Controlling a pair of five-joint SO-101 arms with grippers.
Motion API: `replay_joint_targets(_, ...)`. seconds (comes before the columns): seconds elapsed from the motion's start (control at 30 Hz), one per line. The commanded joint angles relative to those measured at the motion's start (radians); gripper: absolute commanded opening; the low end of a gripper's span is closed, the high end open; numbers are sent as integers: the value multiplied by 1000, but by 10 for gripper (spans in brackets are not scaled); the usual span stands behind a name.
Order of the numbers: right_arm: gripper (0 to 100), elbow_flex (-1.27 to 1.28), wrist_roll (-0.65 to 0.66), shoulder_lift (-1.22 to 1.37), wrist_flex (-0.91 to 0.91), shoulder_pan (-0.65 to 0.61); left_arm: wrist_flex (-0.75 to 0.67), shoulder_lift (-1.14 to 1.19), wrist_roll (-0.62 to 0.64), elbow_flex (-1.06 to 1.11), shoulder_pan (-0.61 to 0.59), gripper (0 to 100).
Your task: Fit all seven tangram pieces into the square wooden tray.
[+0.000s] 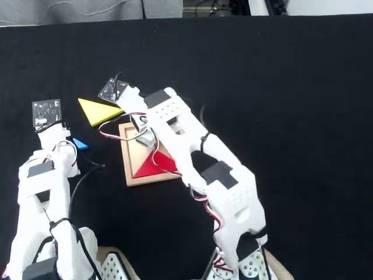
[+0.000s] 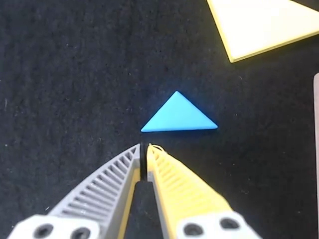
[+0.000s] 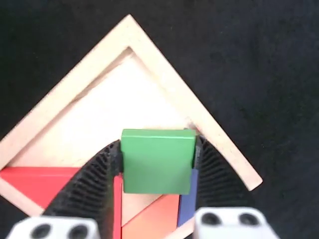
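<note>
Right gripper (image 3: 158,149), opening around green square (image 3: 157,167), should let it go into tray (image 3: 174,88); left gripper (image 2: 144,148) closed, empty.

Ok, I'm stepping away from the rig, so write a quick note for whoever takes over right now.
Left gripper: shut, empty, just short of the blue triangle on the table.
Right gripper: opening around the green square, over the tray.
Done: red triangle, orange piece and dark blue piece in the tray.
Left: seat the green square, then blue triangle and yellow triangle.
</note>
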Motion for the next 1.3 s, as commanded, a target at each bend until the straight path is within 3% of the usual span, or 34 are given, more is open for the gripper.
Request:
replay_joint_targets(0.0,167,-67,-31,-13,6,-15,-14,-2,2,-10,-2,37)
replay_joint_targets(0.5,177,-65,-77,-18,60,-31,-14,-2,2,-8,-2,37)
replay_joint_targets(0.67,315,-62,-109,-18,60,-31,-14,-2,2,-8,-2,38)
replay_joint_targets(0.77,328,-64,-94,-18,60,-31,-14,-2,2,-8,-2,38)
replay_joint_targets(0.9,273,-73,-63,-19,60,-32,-14,-2,2,-8,-2,37)
replay_joint_targets(1.13,52,-119,-74,-71,110,-31,-14,-2,2,-8,-2,37)
replay_joint_targets(1.27,15,-71,-74,-67,107,-25,-14,-2,2,-7,-2,37)
